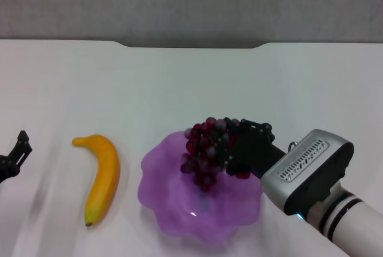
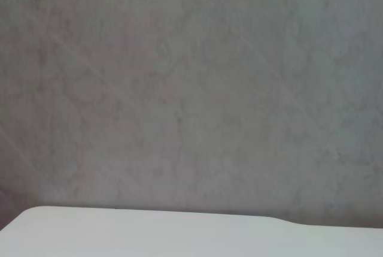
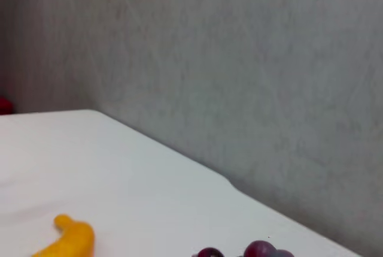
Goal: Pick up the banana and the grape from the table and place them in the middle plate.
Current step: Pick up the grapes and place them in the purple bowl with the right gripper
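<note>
Table (image 1: 191, 83): white, wall behind at 12 o'clock. Plate (image 1: 173, 215): purple, scalloped, at 6 o'clock. Right gripper (image 1: 230, 149) enters from 4 o'clock, fingers closed round the grape (image 1: 203, 149), bunch held over the plate's far half. Banana (image 1: 103, 176): on table at 8 o'clock, just beside the plate, apart. Left gripper (image 1: 21, 149): at 9 o'clock edge, over table, fingers spread, holding nothing.

Right arm enters the head view from 4 o'clock, its grey wrist housing angled toward 10 o'clock. Right gripper (image 1: 230, 149) sits just right of frame centre, black fingers (image 1: 254, 134) clamped on the grape (image 1: 203, 149). Left gripper (image 1: 17, 154) shows only at the 9 o'clock edge, raised and idle, black fingertips pointing toward 1 o'clock.
</note>
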You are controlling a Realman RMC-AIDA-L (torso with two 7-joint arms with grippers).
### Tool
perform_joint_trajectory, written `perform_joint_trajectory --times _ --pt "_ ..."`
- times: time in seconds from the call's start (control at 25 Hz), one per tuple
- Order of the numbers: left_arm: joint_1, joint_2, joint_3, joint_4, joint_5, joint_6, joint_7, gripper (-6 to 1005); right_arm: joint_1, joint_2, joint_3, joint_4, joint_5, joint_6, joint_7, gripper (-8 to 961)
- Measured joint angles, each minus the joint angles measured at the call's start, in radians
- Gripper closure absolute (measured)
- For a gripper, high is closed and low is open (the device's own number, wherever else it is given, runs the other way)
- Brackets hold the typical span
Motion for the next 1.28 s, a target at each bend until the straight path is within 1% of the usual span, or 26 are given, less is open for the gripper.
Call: perform_joint_trajectory --times 0.4,0.6,0.76,0.92,1.2,1.28 --pt "0.000 -0.001 0.007 0.000 0.000 -0.001 0.000 107 0.001 0.000 -0.003 -0.073 0.000 -0.017 0.032 674" --pt "-0.001 -0.001 0.007 0.000 0.000 -0.002 0.000 107 0.002 0.000 -0.015 -0.127 -0.001 -0.103 0.037 670" --pt "-0.001 -0.002 0.007 0.000 0.000 -0.002 0.000 107 0.002 -0.001 -0.016 -0.150 0.000 -0.168 0.087 666" --pt "-0.003 -0.002 0.007 0.000 0.000 -0.002 0.000 107 0.008 -0.002 -0.016 -0.161 0.000 -0.187 0.124 421" --pt "-0.002 -0.001 0.008 0.000 0.005 -0.002 -0.006 108 0.007 -0.004 -0.007 -0.151 0.000 -0.174 0.133 207" --pt "0.002 -0.001 0.008 0.000 0.009 -0.004 -0.014 108 0.004 -0.006 0.024 -0.138 0.000 -0.144 0.135 199"
